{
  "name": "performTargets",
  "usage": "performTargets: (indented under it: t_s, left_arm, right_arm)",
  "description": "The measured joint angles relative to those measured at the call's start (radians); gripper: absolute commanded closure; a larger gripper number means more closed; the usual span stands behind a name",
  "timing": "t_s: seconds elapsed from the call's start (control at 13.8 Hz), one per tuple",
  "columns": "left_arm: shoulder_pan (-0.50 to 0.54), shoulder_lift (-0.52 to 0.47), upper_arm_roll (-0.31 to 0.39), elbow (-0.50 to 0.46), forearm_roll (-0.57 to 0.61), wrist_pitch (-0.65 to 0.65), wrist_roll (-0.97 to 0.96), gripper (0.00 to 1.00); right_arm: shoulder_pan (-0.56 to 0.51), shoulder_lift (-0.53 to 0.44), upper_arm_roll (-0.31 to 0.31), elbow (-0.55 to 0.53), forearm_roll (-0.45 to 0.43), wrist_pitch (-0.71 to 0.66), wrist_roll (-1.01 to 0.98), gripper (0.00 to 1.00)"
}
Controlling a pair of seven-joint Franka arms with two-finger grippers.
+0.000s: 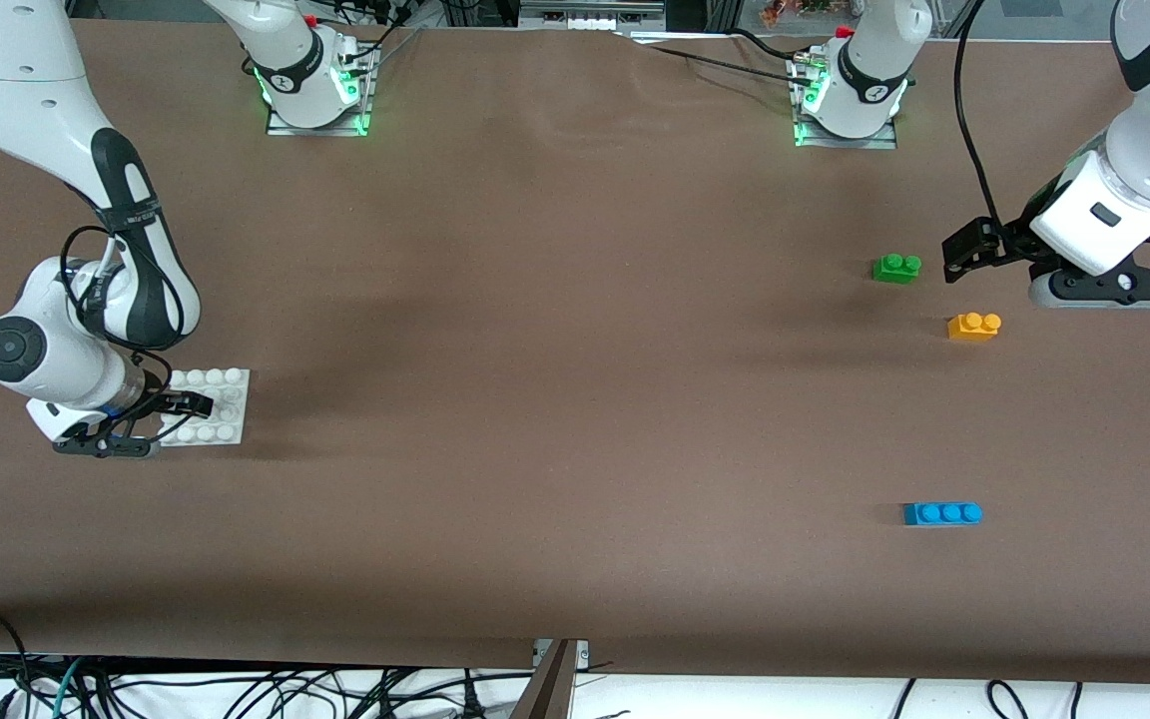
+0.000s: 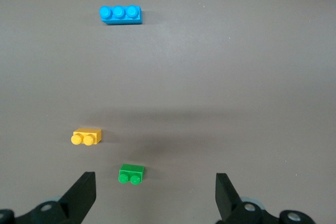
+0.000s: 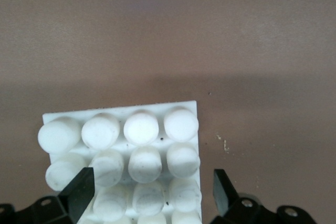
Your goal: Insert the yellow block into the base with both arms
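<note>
Yellow block (image 1: 974, 327) flat on the brown tabletop (image 1: 555, 399) toward the left arm's end, studs up, untouched. Green brick (image 1: 896, 268) close by, a little farther from the front camera and slightly toward the right arm's end. Blue three-stud brick (image 1: 942, 513) well apart from both, much nearer to the front camera.

Left tool (image 1: 979, 248) up in the air over bare tabletop beside the green brick, spread wide and holding nothing; in the left wrist view both black fingers (image 2: 79, 195) set far apart, with the green brick (image 2: 131, 173) between their lines and the yellow block (image 2: 87, 137) just off to one side, blue brick (image 2: 121, 14) much farther out.

Base (image 1: 221, 394) flat at the right arm's end of the tabletop. Right tool (image 1: 171, 409) low over the base's edge, spread wide, fingers (image 3: 79, 192) straddling the studded plate (image 3: 126, 145) in the right wrist view; possibly touching its studs, hard to judge from these angles. Nothing gripped by either tool.
</note>
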Motion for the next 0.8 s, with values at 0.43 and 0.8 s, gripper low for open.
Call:
performTargets:
  t_s: [0.43, 0.8]
  left_arm:
    - [0.000, 0.000, -0.001, 0.000, 0.000, 0.001, 0.000, 0.00]
    - [0.000, 0.002, -0.001, 0.001, 0.000, 0.002, -0.004, 0.00]
  right_arm:
    - [0.002, 0.022, 0.005, -0.001, 0.000, 0.005, -0.005, 0.00]
    - [0.002, 0.031, 0.009, -0.003, 0.000, 0.016, -0.014, 0.00]
